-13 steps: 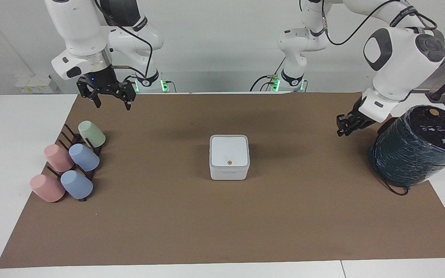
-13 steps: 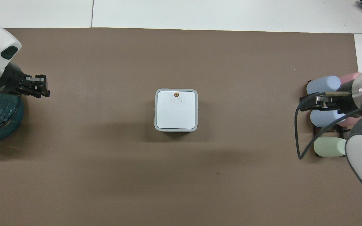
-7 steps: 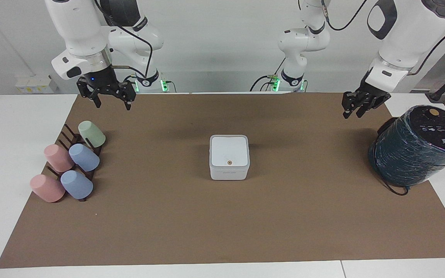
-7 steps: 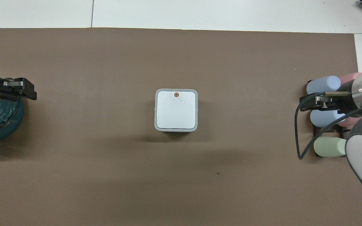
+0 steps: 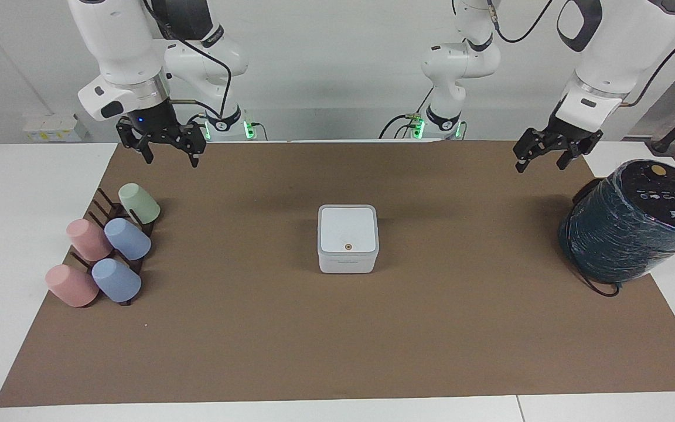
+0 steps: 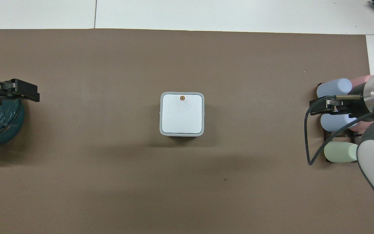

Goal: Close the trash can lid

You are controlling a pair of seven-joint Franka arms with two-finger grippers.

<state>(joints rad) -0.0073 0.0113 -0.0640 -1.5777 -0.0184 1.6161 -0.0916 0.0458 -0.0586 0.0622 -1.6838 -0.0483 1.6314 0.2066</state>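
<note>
Facing view: nearest the robots, the right gripper [image 5: 170, 153] is held in the air over the brown paper mat [image 5: 337, 346] at the right arm's end of the table, its two black fingers spread wide and pointing down, nothing between them. The left gripper [image 5: 538, 159] is raised over the mat at the left arm's end, fingers likewise parted and empty. Below the right gripper, a dark wooden peg rack [image 5: 110, 212] is seen carrying five plastic cups laid on their sides: one pale green cup [image 5: 139, 203], two pink cups [image 5: 88, 239] and two blue cups [image 5: 127, 238]. Under the left gripper's end, a large dark teal wrapped cylinder [image 5: 630, 221] is tilted at the mat's edge. Between these, at the middle of the mat and well apart from both grippers, the small white square plastic trash can [image 5: 347, 258] is set upright. Its flat white square lid [image 5: 347, 228] is lying down flush within the can's grey rim, closed, with the small orange dot [image 5: 348, 247] placed at the edge farther from the robots.
</note>
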